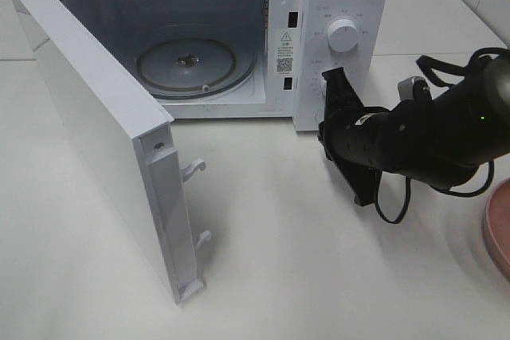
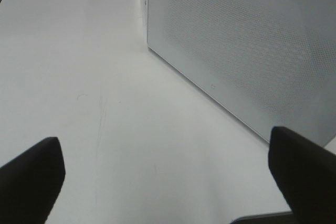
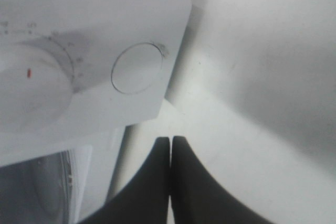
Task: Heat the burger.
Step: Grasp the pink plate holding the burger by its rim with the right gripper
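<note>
The burger is out of view in all three views. The white microwave stands at the back with its door swung wide open, and its glass turntable is bare. My right gripper is shut with nothing in it, its tips just short of the round button below the dial on the control panel. My left gripper is open and empty, low over the table beside a dotted white panel of the microwave. It does not show in the exterior high view.
The edge of a flat pink plate shows at the right border. The open door juts far forward on the left, with its latch hooks sticking out. Black cables hang under the right arm.
</note>
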Controlling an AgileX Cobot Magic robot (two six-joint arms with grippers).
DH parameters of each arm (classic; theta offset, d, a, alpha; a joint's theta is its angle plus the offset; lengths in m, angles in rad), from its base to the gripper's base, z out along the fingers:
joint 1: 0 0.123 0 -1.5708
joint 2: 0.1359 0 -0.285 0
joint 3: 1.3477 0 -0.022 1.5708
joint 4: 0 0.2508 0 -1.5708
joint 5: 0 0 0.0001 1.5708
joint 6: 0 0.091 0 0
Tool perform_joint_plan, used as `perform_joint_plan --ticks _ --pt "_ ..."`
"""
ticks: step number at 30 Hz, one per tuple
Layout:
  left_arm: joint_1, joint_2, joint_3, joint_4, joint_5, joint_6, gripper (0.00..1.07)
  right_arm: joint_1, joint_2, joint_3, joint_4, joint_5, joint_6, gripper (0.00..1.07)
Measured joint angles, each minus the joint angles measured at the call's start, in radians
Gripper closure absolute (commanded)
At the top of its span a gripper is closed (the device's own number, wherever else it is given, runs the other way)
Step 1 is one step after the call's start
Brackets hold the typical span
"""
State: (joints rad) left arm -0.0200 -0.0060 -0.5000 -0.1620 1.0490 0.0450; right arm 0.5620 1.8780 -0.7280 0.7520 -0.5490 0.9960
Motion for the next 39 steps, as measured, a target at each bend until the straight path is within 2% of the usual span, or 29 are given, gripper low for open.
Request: perform_joint_plan --ticks 5,7,16,18,20,25,27,29,30,31,32,33,35,39 --pt "0.000 0.000 0.000 0.000 0.000 0.000 0.09 0.000 -0.060 0.031 0.000 0.109 -0.145 1.07" --pt "0.000 0.000 0.000 0.000 0.000 0.000 0.09 0.000 -0.103 0.047 0.000 0.197 -0.271 1.07" --pt "0.000 0.000 0.000 0.000 0.000 0.000 0.09 0.000 -0.186 0.048 -0.004 0.441 -0.636 1.07" --pt "0.000 0.000 0.000 0.000 0.000 0.000 0.09 0.000 -0.208 0.048 -0.018 0.571 -0.782 1.07" --pt "0.000 0.000 0.000 0.000 0.000 0.000 0.09 0.000 -0.213 0.048 -0.028 0.603 -0.810 1.07" --pt "0.000 0.000 0.000 0.000 0.000 0.000 0.09 0.000 -0.240 0.048 -0.140 0.749 -0.859 1.06" --pt "0.000 0.000 0.000 0.000 0.000 0.000 0.09 0.000 -0.273 0.048 -0.238 0.826 -0.859 1.05" --pt "0.000 0.000 0.000 0.000 0.000 0.000 0.09 0.000 -0.284 0.048 -0.265 0.843 -0.858 1.05" --pt "0.000 0.000 0.000 0.000 0.000 0.000 0.09 0.000 -0.311 0.048 -0.324 0.883 -0.855 1.05" --pt "0.000 0.000 0.000 0.000 0.000 0.000 0.09 0.000 -0.311 0.048 -0.324 0.883 -0.855 1.05" --pt "0.000 0.000 0.000 0.000 0.000 0.000 0.09 0.000 -0.342 0.048 -0.385 0.930 -0.853 1.04" --pt "0.000 0.000 0.000 0.000 0.000 0.000 0.09 0.000 -0.342 0.048 -0.385 0.930 -0.853 1.04" --pt "0.000 0.000 0.000 0.000 0.000 0.000 0.09 0.000 -0.384 0.048 -0.466 0.993 -0.850 1.03" --pt "0.000 0.000 0.000 0.000 0.000 0.000 0.09 0.000 -0.421 0.048 -0.540 1.049 -0.850 1.02"
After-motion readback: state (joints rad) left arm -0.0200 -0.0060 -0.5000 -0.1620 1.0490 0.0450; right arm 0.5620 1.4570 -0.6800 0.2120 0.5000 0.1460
